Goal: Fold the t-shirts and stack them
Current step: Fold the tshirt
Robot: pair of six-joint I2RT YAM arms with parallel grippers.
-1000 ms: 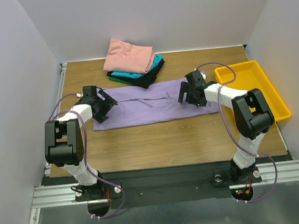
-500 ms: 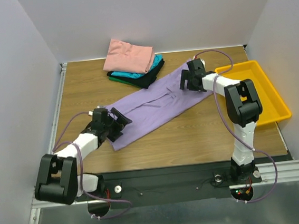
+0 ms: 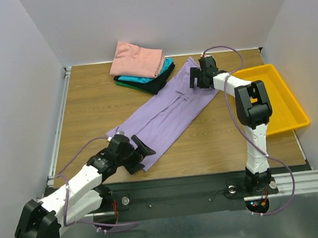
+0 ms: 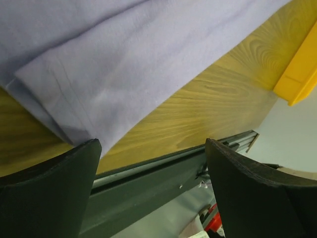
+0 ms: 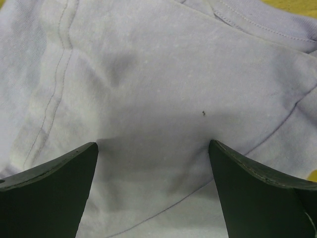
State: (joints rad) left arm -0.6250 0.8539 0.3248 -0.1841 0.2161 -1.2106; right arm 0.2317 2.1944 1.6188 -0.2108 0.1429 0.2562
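The light purple t-shirt (image 3: 164, 115) lies folded into a long strip, running diagonally from the near left to the far right of the wooden table. My left gripper (image 3: 142, 153) is open at its near corner; in the left wrist view the shirt (image 4: 124, 59) ends at my left finger, and the gripper (image 4: 151, 145) spans the table's front edge. My right gripper (image 3: 197, 80) is open, its jaws pressing down on the shirt's far end (image 5: 158, 74), and the gripper (image 5: 152, 146) has cloth between its fingers. A stack at the back holds a salmon-pink shirt (image 3: 138, 58) on teal (image 3: 166, 67), black (image 3: 154, 85) and green (image 3: 123, 84) ones.
A yellow plastic tray (image 3: 296, 124) stands at the right edge, close to the right arm; it also shows in the left wrist view (image 4: 302, 79). The table's front metal rail (image 4: 148, 173) lies just under my left gripper. Grey walls enclose three sides.
The purple shirt has swung from lying across the table to a diagonal. My left gripper moved toward the near edge with its end; my right gripper moved to the far right with the other.
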